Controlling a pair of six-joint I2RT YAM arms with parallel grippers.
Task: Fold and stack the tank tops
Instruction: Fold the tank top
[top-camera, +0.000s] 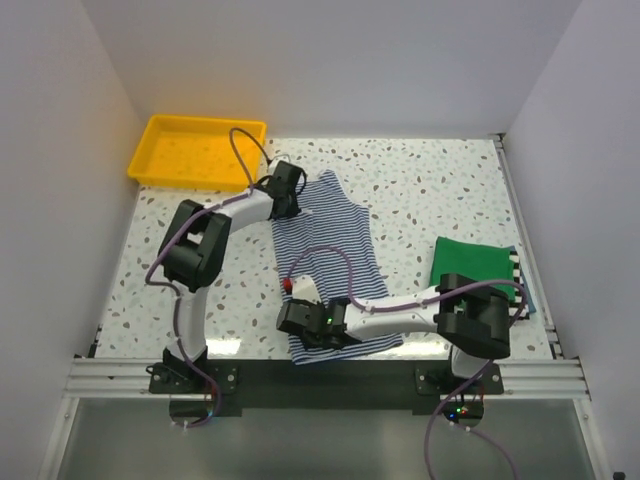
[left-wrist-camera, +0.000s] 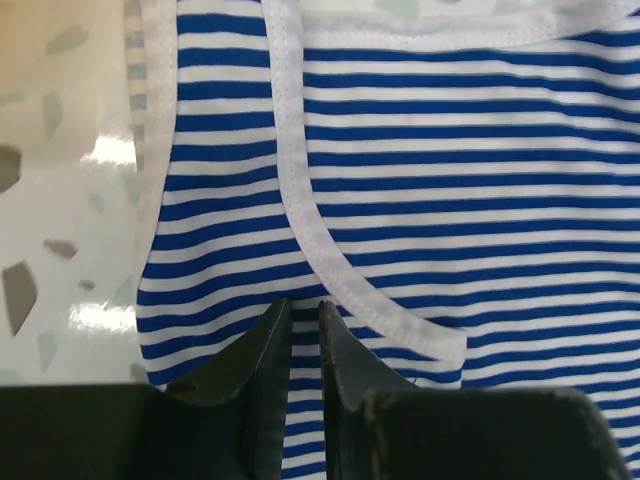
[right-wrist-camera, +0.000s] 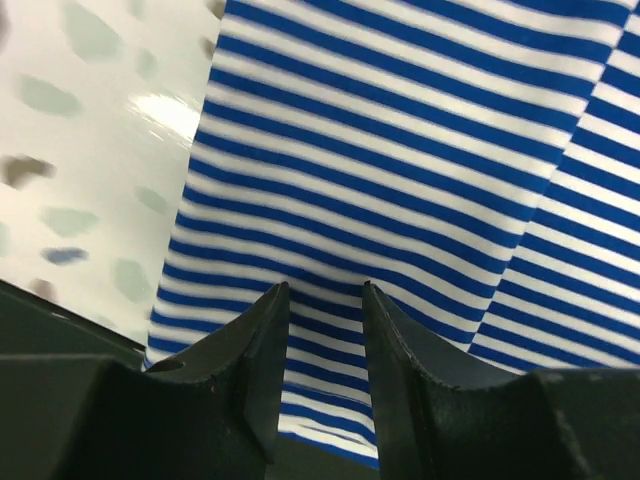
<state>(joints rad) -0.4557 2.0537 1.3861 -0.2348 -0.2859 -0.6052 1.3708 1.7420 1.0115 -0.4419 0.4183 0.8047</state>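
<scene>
The blue-and-white striped tank top (top-camera: 335, 245) lies spread flat mid-table, straps toward the far side. My left gripper (top-camera: 291, 203) is at its far-left strap. In the left wrist view the jaws (left-wrist-camera: 305, 304) stand nearly together with a strip of striped cloth (left-wrist-camera: 450, 180) showing between them beside the white trim. My right gripper (top-camera: 295, 328) is low over the near-left hem; its fingers (right-wrist-camera: 325, 288) are open, with the striped cloth (right-wrist-camera: 400, 150) flat below. The green tank top (top-camera: 470, 262) lies folded at the right on the black-and-white striped one (top-camera: 516, 272), of which only an edge shows.
A yellow tray (top-camera: 160, 165) stands at the far left corner. The dark front rail (top-camera: 330, 372) runs just past the hem. White walls close in the speckled table (top-camera: 430, 190) on three sides.
</scene>
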